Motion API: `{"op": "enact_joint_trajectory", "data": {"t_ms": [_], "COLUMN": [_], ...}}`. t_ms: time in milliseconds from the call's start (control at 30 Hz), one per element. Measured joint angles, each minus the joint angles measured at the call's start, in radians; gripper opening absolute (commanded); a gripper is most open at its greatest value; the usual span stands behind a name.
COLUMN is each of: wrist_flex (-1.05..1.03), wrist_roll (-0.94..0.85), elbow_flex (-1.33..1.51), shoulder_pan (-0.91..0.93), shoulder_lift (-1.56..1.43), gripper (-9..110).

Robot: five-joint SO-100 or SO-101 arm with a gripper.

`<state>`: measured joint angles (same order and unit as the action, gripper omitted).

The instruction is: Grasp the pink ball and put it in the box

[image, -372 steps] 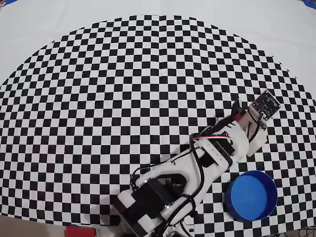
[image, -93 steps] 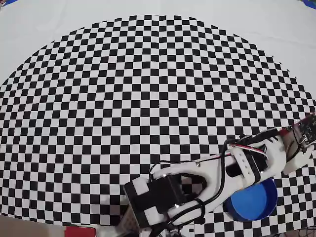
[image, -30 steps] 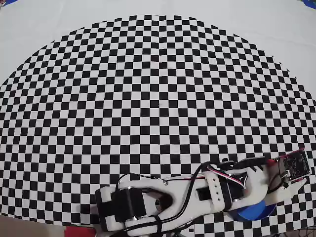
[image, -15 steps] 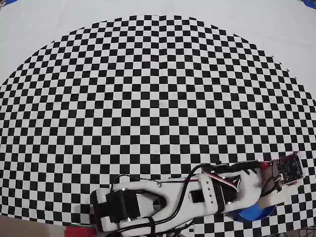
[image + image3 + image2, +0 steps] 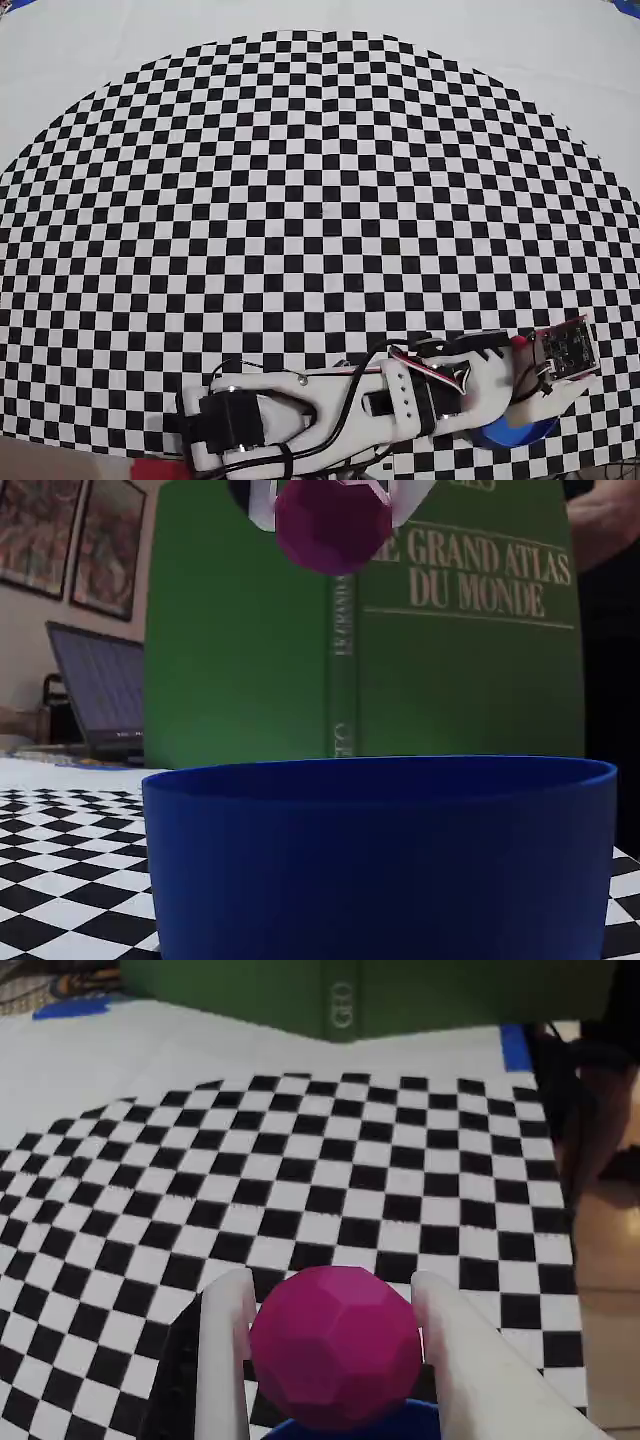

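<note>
**Ball held over the box, release pending**

The pink ball (image 5: 335, 1350) sits clamped between the two white fingers (image 5: 228, 1350) of the end effector (image 5: 330, 1305), which is closed on it from both sides; its faceted magenta surface fills the gap in the wrist view. In the fixed view the ball (image 5: 332, 525) hangs at about 12 o'clock above the box (image 5: 380, 855), well clear of the raised blue rim and slightly left of the box's centre. A sliver of blue box (image 5: 350, 1425) shows directly beneath the ball in the wrist view, at 6 o'clock. Overhead, the arm (image 5: 400, 395) lies along the lower edge of the checkered surface (image 5: 320, 200), reaching toward 4 o'clock, where part of the box (image 5: 515, 432) peeks from under it.

The carry looks finished; the step in hand is the drop. The next move calls for opening the fingers, perhaps after lowering a little so the ball does not bounce out. Behind stands a green atlas (image 5: 450, 630).
</note>
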<state>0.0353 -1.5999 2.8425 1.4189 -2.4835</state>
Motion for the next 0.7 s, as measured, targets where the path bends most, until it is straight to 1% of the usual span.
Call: {"op": "enact_joint_trajectory", "data": {"t_ms": [700], "wrist_flex": [0.000], "wrist_roll": [0.000], "elbow_flex": [0.120], "shoulder_pan": [0.051], "shoulder_lift": [-0.110], "gripper": [0]}}
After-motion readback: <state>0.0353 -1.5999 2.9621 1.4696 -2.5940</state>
